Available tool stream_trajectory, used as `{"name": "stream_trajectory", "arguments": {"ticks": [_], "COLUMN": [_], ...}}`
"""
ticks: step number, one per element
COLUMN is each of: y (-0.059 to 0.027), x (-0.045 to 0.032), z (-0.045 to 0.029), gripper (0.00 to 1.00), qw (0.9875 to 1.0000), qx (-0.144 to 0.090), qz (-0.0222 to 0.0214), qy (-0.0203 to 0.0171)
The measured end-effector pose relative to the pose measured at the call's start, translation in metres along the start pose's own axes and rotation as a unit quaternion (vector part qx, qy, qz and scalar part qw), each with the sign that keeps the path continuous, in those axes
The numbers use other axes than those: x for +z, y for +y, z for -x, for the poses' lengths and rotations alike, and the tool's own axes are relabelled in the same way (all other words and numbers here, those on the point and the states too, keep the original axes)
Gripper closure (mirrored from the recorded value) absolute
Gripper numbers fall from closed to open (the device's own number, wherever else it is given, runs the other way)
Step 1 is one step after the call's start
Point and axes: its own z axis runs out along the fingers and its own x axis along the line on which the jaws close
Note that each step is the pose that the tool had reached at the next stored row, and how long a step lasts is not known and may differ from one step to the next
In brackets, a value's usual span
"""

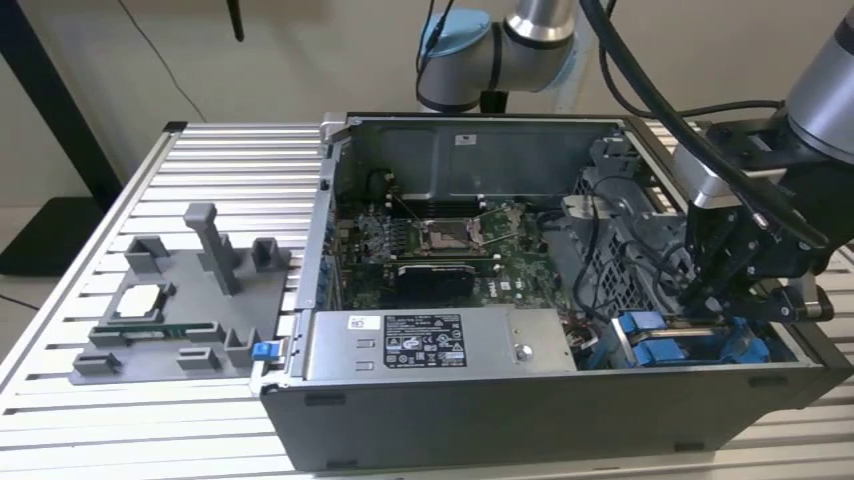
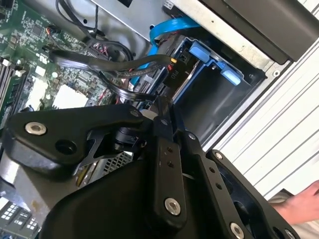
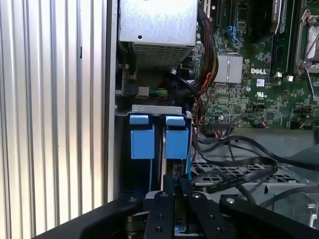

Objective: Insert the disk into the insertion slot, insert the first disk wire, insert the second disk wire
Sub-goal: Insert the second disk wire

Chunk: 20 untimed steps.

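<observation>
You have even, diffuse light on the slatted table (image 1: 200, 150) in the exterior view. The computer case (image 1: 534, 400) interior at 4 o'clock is shadowed. In both wrist views, the gripper body (image 2: 149, 199) is dark and sharp.

Bright blue carrier tabs (image 3: 159, 137), green motherboard (image 3: 259, 99).

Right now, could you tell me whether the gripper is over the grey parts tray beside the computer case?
No, in the exterior view the gripper is down inside the computer case by the blue carrier tabs, away from the parts tray.
</observation>
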Motion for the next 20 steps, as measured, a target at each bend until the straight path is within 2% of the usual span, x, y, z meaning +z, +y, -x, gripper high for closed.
{"name": "stream_trajectory", "arguments": {"ticks": [20], "y": [-0.0003], "x": [0.0062], "z": [0.0004], "gripper": [1.00], "qw": [1.0000], "qx": [0.000], "qz": [-0.0025], "qy": [-0.0087]}}
